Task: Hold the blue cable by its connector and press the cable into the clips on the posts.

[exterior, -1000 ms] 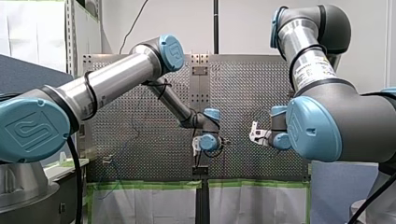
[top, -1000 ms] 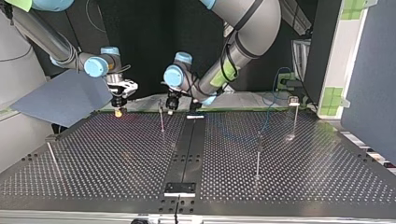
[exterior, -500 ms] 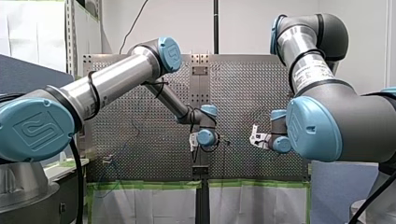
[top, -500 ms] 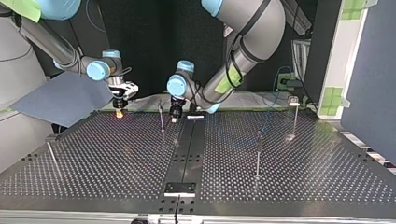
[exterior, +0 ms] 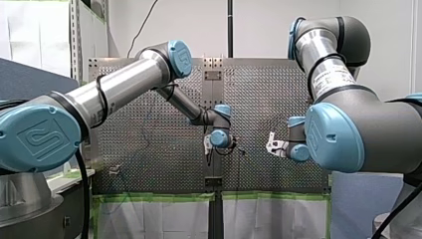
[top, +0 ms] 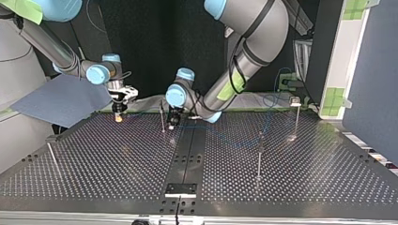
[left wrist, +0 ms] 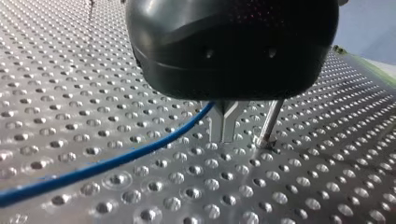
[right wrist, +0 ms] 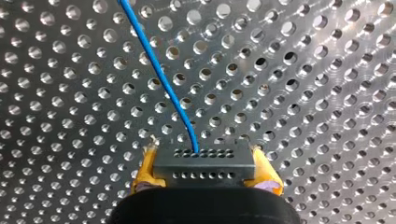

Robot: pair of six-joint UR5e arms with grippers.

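Note:
In the right wrist view my right gripper (right wrist: 203, 157) has its yellow pads (right wrist: 145, 164) shut on a dark connector block (right wrist: 204, 166). The blue cable (right wrist: 161, 74) runs out of the block across the perforated table. In the left wrist view my left gripper (left wrist: 224, 136) is black, and its metal fingers are shut just above the table. The blue cable (left wrist: 121, 158) runs up against them, and a thin post (left wrist: 271, 123) stands right beside them. In the top view my left gripper (top: 172, 123) sits by the middle post (top: 162, 116) and my right gripper (top: 118, 117) is further left.
More clip posts stand at the top view's left (top: 51, 157), right of middle (top: 259, 154) and far right (top: 295, 115). A black strip (top: 187, 154) runs down the table's middle. A blue-grey sheet (top: 61, 101) lies off the left edge, and a green-taped fixture (top: 286, 84) is at the back right.
My left gripper has come up and nearer the top view's camera, ending beside the middle post. My right gripper has sunk slightly with the connector.

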